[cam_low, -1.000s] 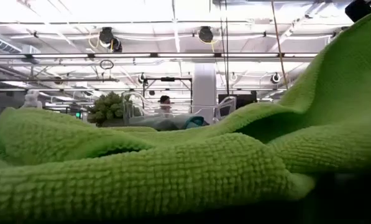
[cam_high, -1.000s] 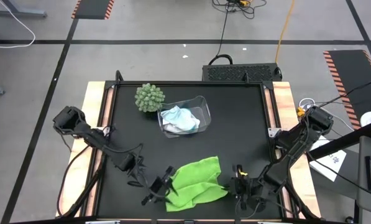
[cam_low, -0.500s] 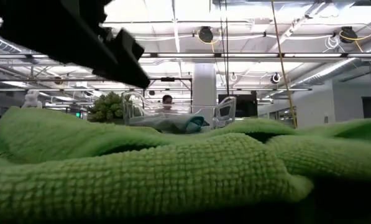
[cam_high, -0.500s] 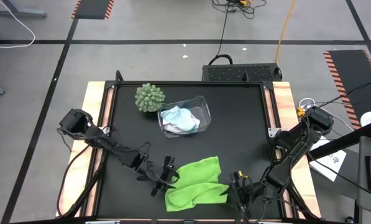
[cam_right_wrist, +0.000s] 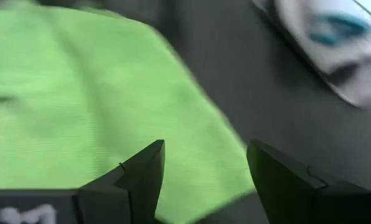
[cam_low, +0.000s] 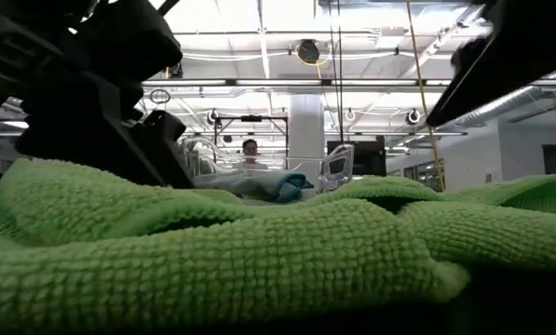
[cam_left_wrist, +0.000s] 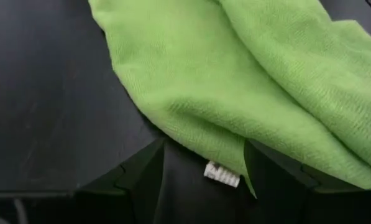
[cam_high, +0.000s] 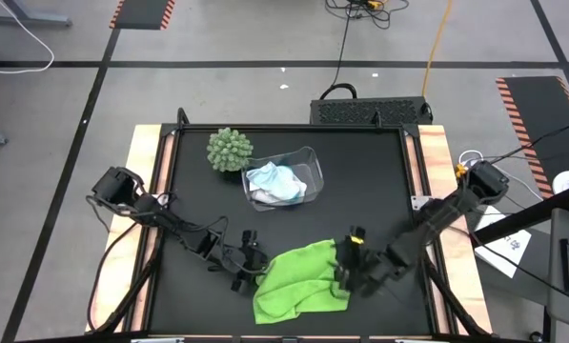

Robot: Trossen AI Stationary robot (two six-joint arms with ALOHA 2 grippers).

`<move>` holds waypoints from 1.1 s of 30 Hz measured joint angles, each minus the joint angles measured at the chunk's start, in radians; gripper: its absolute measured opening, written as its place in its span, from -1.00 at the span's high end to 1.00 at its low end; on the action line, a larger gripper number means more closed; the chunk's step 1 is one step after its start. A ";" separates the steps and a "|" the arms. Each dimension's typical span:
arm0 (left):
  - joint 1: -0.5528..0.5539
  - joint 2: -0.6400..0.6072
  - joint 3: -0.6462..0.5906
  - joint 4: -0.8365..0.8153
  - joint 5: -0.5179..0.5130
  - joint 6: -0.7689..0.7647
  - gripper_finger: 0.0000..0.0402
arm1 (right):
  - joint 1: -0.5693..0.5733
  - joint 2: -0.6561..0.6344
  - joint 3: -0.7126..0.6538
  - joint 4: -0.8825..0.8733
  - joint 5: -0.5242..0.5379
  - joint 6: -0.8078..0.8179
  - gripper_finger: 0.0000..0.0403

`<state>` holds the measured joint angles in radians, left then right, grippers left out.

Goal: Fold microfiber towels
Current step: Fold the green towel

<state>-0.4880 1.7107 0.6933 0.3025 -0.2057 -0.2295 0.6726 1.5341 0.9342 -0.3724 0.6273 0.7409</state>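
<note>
The left tool (cam_high: 247,269) sits low over the desk (cam_high: 360,191), fingers (cam_left_wrist: 141,180) spread wide and holding nothing; the green towel (cam_high: 301,281) lies just ahead of its tips, its white tag (cam_left_wrist: 222,174) in the gap between them. Its arm reaches in from the desk's left edge, bent low and stretched toward the towel. The right tool (cam_high: 347,267) hangs over the towel's right edge, fingers (cam_right_wrist: 145,171) also well apart and empty, the cloth beneath and just ahead of them. Its arm slants down from the desk's right edge, pointing left across the desk. The towel lies rumpled between the two tools, partly doubled over, its long axis running diagonally from near the right tool toward the desk's near edge. Beyond both tools, a clear bin (cam_high: 308,157) holds the white towel (cam_high: 265,191) and blue towel (cam_high: 286,186), bunched together. A spiky plant (cam_high: 229,150) stands just beside the bin
</note>
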 joint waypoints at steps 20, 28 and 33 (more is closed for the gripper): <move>-0.041 0.000 -0.001 -0.038 -0.012 0.069 -0.12 | -0.218 -0.010 -0.367 0.476 -0.267 0.133 -0.07; -0.055 0.000 -0.001 -0.039 -0.007 0.085 -0.12 | -0.248 -0.011 -0.374 0.473 -0.267 0.105 -0.07; -0.058 0.000 -0.001 -0.039 -0.007 0.092 -0.12 | -0.251 -0.010 -0.375 0.488 -0.265 0.045 -0.07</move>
<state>-0.5465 1.7107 0.6926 0.2634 -0.2127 -0.1375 0.4214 1.5238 0.5589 0.1154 0.3624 0.7863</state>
